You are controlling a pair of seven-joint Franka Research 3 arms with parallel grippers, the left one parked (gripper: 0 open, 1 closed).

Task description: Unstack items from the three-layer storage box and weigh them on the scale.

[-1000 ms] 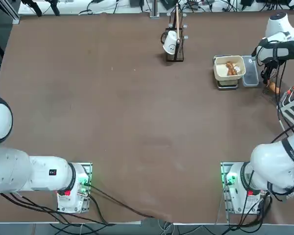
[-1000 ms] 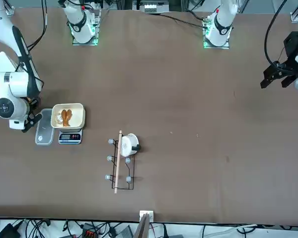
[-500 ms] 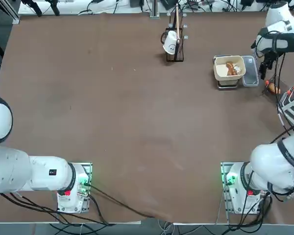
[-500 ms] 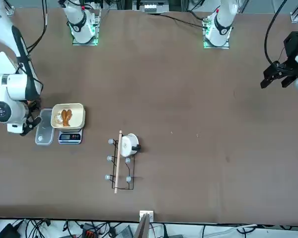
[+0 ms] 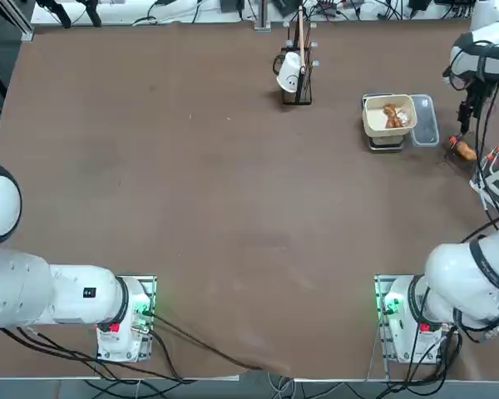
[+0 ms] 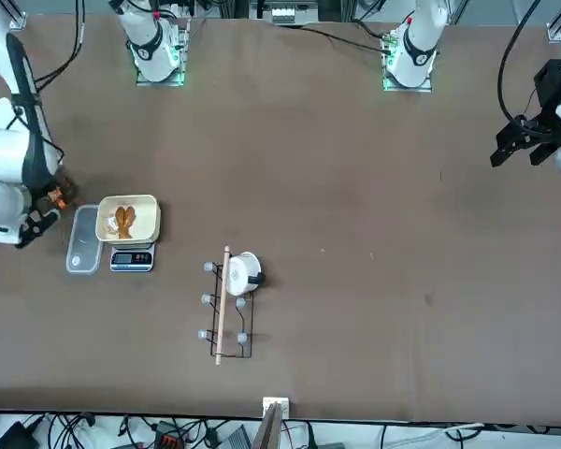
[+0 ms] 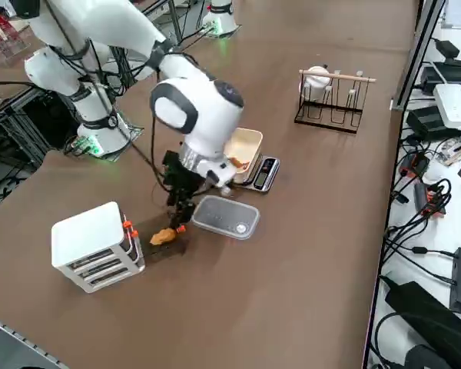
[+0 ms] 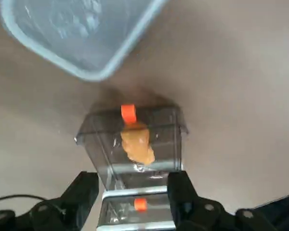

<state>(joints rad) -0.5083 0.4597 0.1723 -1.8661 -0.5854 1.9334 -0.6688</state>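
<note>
My right gripper (image 8: 135, 190) has pulled back from the pulled-out clear drawer (image 8: 135, 144) of the three-layer storage box (image 7: 96, 244) and now hangs above it with its fingers spread and nothing between them. The orange-brown piece (image 8: 137, 144) lies in that drawer, not picked up. On the scale (image 5: 388, 140) the cream tub (image 5: 388, 116) holds other pieces, so I judge this one still awaits weighing.

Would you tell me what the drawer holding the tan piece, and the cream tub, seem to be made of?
Drawer: likely clear glossy plastic, since the table shows through its walls. Tub: looks like opaque matte plastic with smooth, rounded corners.
</note>
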